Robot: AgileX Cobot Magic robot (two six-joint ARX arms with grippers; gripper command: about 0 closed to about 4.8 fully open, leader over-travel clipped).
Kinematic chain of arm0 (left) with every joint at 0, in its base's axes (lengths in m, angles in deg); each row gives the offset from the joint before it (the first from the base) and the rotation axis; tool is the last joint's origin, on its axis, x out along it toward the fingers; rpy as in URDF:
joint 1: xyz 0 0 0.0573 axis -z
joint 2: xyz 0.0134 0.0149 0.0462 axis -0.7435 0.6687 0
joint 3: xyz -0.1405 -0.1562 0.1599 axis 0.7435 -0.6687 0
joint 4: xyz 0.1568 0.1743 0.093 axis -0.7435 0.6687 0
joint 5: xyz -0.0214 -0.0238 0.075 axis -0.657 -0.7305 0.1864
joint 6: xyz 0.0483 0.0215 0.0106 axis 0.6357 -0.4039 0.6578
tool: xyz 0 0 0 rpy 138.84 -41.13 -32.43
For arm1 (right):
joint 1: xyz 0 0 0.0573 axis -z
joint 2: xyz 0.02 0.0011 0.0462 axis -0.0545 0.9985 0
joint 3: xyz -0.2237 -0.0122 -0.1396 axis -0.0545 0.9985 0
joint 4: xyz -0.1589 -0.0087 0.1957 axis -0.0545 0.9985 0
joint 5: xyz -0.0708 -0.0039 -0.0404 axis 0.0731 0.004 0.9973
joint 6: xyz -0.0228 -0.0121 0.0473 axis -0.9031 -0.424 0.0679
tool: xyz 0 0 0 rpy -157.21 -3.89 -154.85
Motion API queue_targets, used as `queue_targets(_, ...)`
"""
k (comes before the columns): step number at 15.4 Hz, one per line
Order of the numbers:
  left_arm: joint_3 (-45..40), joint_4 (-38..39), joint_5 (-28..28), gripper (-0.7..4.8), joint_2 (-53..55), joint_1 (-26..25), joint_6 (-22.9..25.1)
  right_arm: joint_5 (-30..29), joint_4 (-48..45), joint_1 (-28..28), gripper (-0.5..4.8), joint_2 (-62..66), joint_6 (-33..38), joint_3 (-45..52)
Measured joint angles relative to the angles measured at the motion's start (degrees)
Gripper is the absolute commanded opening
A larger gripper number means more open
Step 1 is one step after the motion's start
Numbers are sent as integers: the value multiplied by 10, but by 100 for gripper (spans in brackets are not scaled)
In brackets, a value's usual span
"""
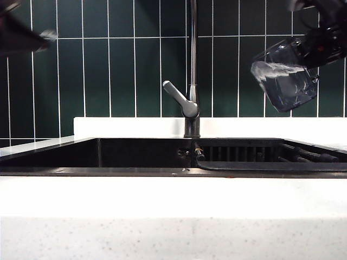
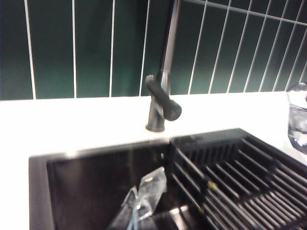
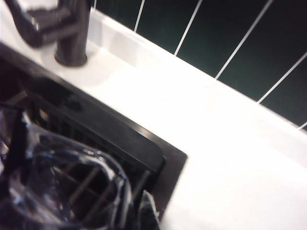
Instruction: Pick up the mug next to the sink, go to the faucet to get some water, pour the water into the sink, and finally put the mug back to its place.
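Clear faceted see-through mug tilted, high in the air above the ribbed rack side of the wide black rectangular sink, grasped in right gripper jaws. Dark grey metal faucet upright behind the basin. Left gripper jaws clenched, raised far left. White bench in front.

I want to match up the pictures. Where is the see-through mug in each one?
Exterior view: the mug is high on the right, tilted, held by the right gripper above the sink.
Left wrist view: only its edge shows, at the right border.
Right wrist view: it fills the lower left corner, over the rack.
Shared landmark: the faucet.
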Motion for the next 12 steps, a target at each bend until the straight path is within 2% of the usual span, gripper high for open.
queue_targets(3,-41,1,2,-6,-63,0,-24,68,31,-42,-6,-2,-63,0)
queue_targets(7,-61,13,2,-5,-92,0,-35,184,52,-120,-6,-2,-191,0)
queue_targets(12,-92,24,-7,-6,-151,0,-54,310,50,-172,-6,-2,-282,0)
